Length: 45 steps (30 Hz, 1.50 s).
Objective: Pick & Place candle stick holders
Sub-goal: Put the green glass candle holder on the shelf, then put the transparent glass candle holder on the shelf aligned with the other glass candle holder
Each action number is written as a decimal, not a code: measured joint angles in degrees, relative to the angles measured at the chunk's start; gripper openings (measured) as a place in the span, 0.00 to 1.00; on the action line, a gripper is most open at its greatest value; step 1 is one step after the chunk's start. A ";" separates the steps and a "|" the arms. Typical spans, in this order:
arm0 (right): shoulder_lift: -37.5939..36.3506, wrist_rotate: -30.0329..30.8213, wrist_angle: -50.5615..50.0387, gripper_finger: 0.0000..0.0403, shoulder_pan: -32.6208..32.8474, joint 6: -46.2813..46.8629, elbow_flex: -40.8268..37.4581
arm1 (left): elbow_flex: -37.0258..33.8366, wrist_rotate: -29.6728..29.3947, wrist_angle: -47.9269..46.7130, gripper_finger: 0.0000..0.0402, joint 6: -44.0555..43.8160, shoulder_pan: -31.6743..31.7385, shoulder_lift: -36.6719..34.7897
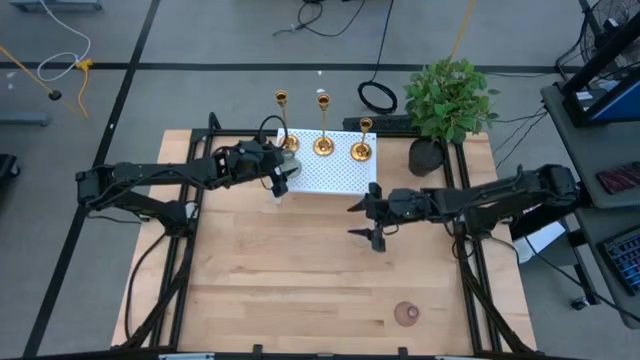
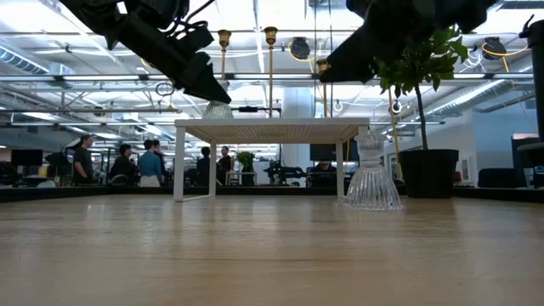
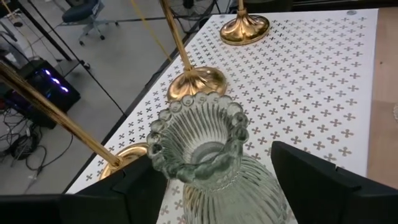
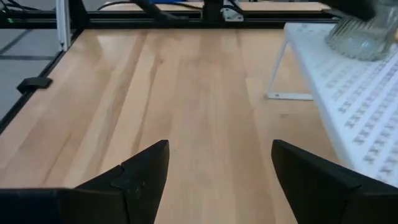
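Left tool: your left tool [image 3: 211, 186] had its fingers open around the green ribbed glass holder [image 3: 208, 155], which stood on the near-left part of the white perforated stand [image 1: 335, 172].
Right tool: your right tool [image 4: 214, 180] hung with its fingers apart over bare tabletop [image 1: 300, 270], just in front of the stand's right end, holding nothing.
Step in hand: you looked to be backing away from the green holder, already set on the stand in front of the brass sticks.
Doing it well: you needed to draw the open fingers back without knocking it.
On the stand: three brass candle sticks [image 1: 323, 125] stood upright in a row along its far edge.
Still on the tabletop: the clear glass holder [image 2: 371, 174] stood beside the stand's right leg; the pink holder [image 1: 406, 313] sat well apart, near the front edge.
Beside the stand: a potted plant [image 1: 448, 100] stood at the far right corner.
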 joint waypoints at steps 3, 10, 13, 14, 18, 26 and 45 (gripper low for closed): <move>0.00 0.08 3.73 0.69 0.86 0.24 -2.54 | 0.00 -0.09 -0.31 0.72 0.22 -0.17 0.00; 0.00 0.13 9.70 0.69 1.64 0.45 -8.31 | -0.04 -4.12 -3.94 0.74 3.08 -2.83 -3.86; -0.01 0.18 11.38 0.69 1.56 2.66 -10.25 | -0.07 -4.75 -4.31 0.76 3.13 -4.22 -6.80; -0.07 0.20 11.63 0.69 1.56 3.53 -10.88 | -0.07 -4.75 -4.60 0.76 3.11 -4.71 -7.79; -0.04 0.16 12.40 0.69 1.63 4.72 -13.91 | -0.07 -4.75 -5.99 0.78 3.15 -6.74 -11.48; -0.04 0.17 21.33 0.69 1.63 4.74 -20.53 | -0.07 -4.78 -6.43 0.78 3.52 -10.23 -16.87; 3.65 0.27 37.96 0.69 1.61 4.76 -29.15 | -0.06 -4.79 -6.23 0.78 3.52 -14.14 -19.19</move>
